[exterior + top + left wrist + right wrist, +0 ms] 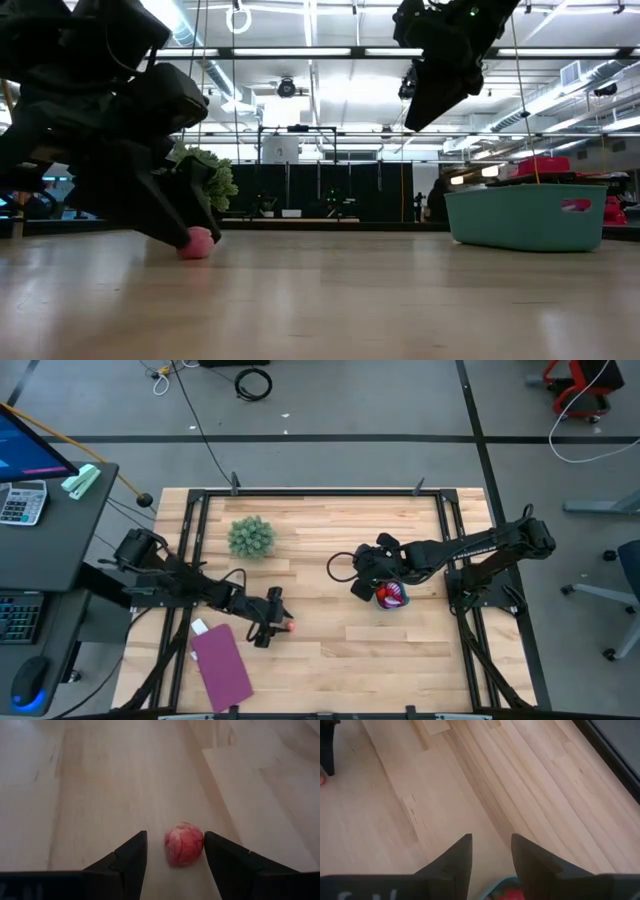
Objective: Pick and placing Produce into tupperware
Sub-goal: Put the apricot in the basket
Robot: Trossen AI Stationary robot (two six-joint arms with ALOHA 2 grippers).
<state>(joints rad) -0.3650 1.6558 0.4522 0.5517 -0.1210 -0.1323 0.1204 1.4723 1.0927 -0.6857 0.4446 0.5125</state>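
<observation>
Left gripper (175,862) is down at the table (330,650), fingers parted wide enough to straddle a small red fruit (184,843); the fruit lies between the tips, nearer one finger, not yet pinched, presumably lined up for a grab. Right gripper (491,851) hangs above the tub (525,217), which already holds red produce; its fingers are slightly apart and empty, probably just waiting there.
</observation>
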